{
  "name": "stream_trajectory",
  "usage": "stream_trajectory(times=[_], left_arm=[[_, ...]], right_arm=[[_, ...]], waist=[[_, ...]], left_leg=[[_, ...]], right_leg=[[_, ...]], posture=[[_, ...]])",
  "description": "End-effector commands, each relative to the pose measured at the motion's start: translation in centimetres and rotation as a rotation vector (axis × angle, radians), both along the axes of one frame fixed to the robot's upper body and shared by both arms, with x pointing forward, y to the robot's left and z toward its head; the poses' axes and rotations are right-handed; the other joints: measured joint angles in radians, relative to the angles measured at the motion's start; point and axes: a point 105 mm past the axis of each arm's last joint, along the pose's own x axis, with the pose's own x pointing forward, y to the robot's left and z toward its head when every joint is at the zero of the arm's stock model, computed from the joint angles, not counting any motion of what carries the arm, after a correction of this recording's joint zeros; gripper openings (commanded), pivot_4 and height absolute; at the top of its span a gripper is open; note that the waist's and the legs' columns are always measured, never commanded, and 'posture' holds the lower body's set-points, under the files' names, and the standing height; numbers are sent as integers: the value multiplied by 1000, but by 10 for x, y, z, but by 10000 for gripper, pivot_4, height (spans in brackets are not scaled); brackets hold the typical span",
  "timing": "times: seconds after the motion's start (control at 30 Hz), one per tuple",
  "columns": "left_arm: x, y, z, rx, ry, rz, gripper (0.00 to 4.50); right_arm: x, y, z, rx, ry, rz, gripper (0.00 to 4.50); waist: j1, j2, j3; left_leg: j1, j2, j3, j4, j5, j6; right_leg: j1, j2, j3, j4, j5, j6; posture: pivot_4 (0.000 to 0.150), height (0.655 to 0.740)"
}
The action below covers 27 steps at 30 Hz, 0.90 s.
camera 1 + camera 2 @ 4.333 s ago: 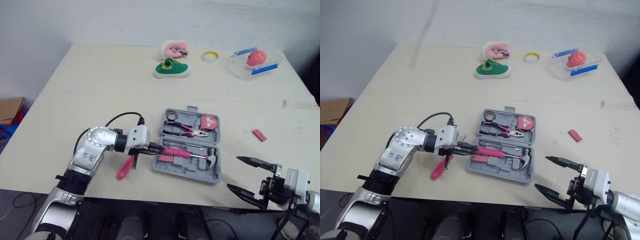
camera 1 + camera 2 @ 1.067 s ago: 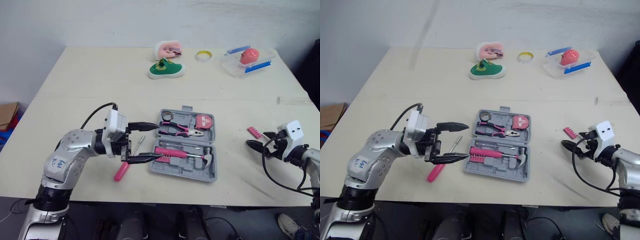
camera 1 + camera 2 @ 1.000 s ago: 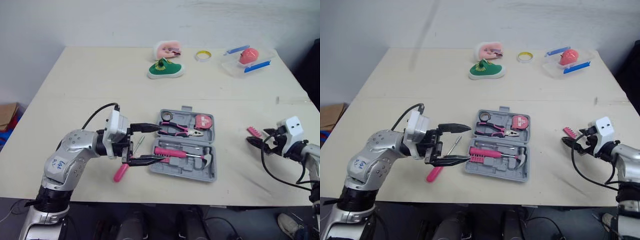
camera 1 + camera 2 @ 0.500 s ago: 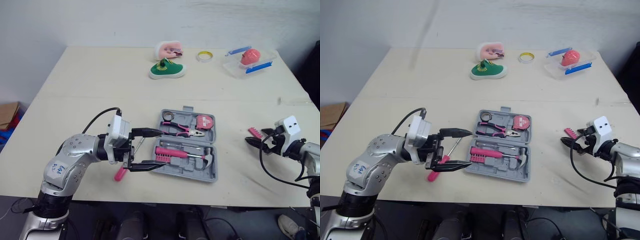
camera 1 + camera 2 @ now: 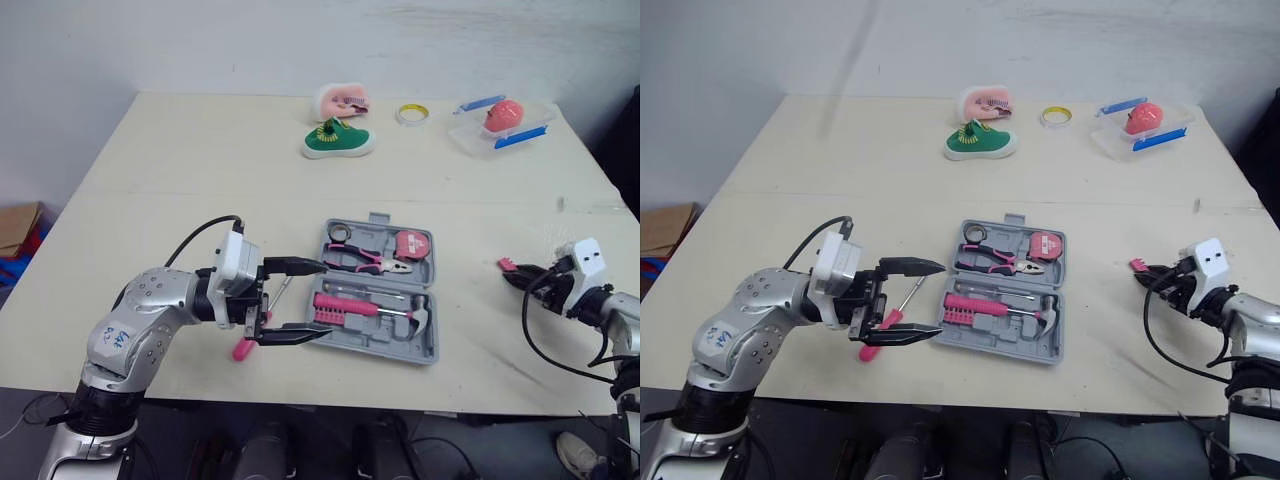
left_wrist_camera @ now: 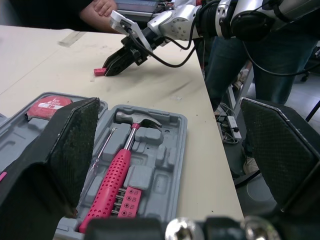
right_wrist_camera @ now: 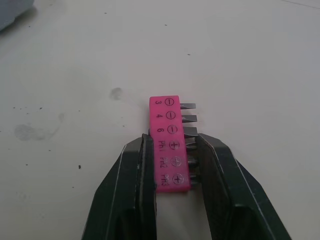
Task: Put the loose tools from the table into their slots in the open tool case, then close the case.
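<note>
**A:** Where was the pink bit holder (image 7: 167,112)?

**B:** It lay flat on the bench (image 5: 200,180), well to the right of the tool case (image 5: 428,345). The right claw (image 7: 172,145) had closed on it, with one black finger pressed against each long side. The end with the flat blades stuck out past the fingertips.

**A:** And the left claw (image 5: 327,297)?

**B:** It was spread wide and held nothing. It hung at the case's left edge, with its fingers pointing across toward the case.

**A:** Were any tools loose on that side?

**B:** The screwdriver (image 5: 870,349) was. It lay on the bench just left of the case, under the left claw, with its pink handle toward the front edge.

**A:** What about the case itself?

**B:** It was open and lying flat. The pliers (image 5: 368,262) and the tape measure (image 5: 415,243) sat in the far half. The pink-handled hammer (image 5: 365,307) sat in the near half.
</note>
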Motion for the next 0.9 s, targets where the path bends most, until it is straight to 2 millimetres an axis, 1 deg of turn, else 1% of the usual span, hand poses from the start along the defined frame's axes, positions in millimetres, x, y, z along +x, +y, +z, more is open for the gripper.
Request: stream_trajectory(times=[0.03, 0.17, 0.23, 0.3, 0.33, 0.37, 0.4, 0.43, 0.47, 0.5, 0.57, 0.67, 0.73, 0.8, 0.9], left_arm=[[-1, -2, 7, -17, -36, -24, 45000], [2, 0, 8, -12, -63, -26, 45000], [3, 3, 7, -7, -70, -38, 45000], [0, 5, 1, 34, -20, -81, 45000], [2, 6, -1, 55, -45, -82, 45000], [3, 7, -3, 69, -66, -80, 45000], [5, 9, -4, 75, -80, -77, 45000], [5, 9, -5, 76, -86, -76, 45000], [7, 10, -7, 82, -90, -76, 45000], [8, 11, -8, 87, -94, -76, 45000], [9, 12, -12, 101, -105, -83, 45000], [6, 8, -17, 98, -105, -102, 45000], [7, 9, -20, 103, -102, -100, 45000], [8, 10, -22, 106, -101, -86, 45000], [10, 11, -22, 109, -106, -72, 45000]], right_arm=[[-2, 2, 18, -27, -69, 39, 8114], [-6, 27, 54, -105, -154, 192, 8114], [-16, 49, 69, -175, -151, 313, 8114], [-25, 73, 82, -189, -151, 401, 8114], [-32, 90, 88, -199, -152, 456, 8114], [-37, 101, 92, -207, -149, 493, 8114], [-44, 113, 93, -205, -139, 532, 8114], [-48, 120, 94, -201, -129, 553, 8114], [-58, 134, 92, -224, -100, 615, 8114], [-65, 144, 90, -241, -77, 659, 8114], [-72, 158, 89, -251, -50, 693, 8114], [-90, 188, 81, -276, 70, 786, 8114], [-99, 206, 78, -274, 101, 844, 8114], [-99, 220, 75, -282, 95, 856, 8114], [-99, 229, 64, -309, 146, 850, 8114]], waist=[[0, 0, 0], [-2, 3, 2], [-3, 7, 4], [-2, 9, 5], [-2, 9, 5], [-2, 9, 5], [-1, 9, 5], [1, 8, 6], [2, 8, 6], [4, 8, 6], [7, 7, 7], [4, 7, 7], [1, 5, 9], [-2, 4, 9], [0, 4, 9]], left_leg=[[0, 0, 0, 0, 0, 0], [-1, 0, 1, 0, 0, 0], [-1, 1, 1, -1, 0, 0], [-1, 1, 1, -1, 0, 0], [-1, 1, 1, -1, 0, -1], [-1, 2, 1, -1, 0, -1], [-1, 3, 0, -1, 0, -2], [-1, 3, 0, -2, -1, -2], [-1, 3, 0, -2, -1, -2], [-1, 3, 0, -2, -1, -2], [-2, 2, 0, -2, -2, -1], [-4, 1, -1, -1, -3, 1], [-5, 1, -2, -1, -4, 1], [-7, 1, -2, -1, -4, 1], [-12, 1, -3, -1, -4, 0]], right_leg=[[0, 0, 0, 0, 0, 0], [-2, 1, 0, 1, 0, 0], [-3, 1, 1, 1, 0, 0], [-3, 1, 1, 1, 0, 0], [-3, 1, 1, 1, 0, 0], [-3, 2, 1, 1, 0, 0], [-3, 3, 0, 1, 0, -1], [-3, 3, 0, 1, -1, -1], [-3, 3, 0, 1, -1, -1], [-3, 3, 0, 0, -1, -1], [-3, 1, 0, 0, 0, -1], [-4, 0, 0, -2, 0, 0], [-5, -1, -1, -3, 0, 0], [-6, -1, -1, -4, 0, 0], [-11, -1, -3, -3, 0, -1]], posture=[[1500, 7400], [1500, 7400], [1500, 7400], [1500, 7400], [1500, 7400], [1500, 7400], [1500, 7400], [1500, 7400], [1500, 7400], [1500, 7400], [1500, 7400], [1500, 7400], [1500, 7400], [1500, 7400], [1500, 7400]])
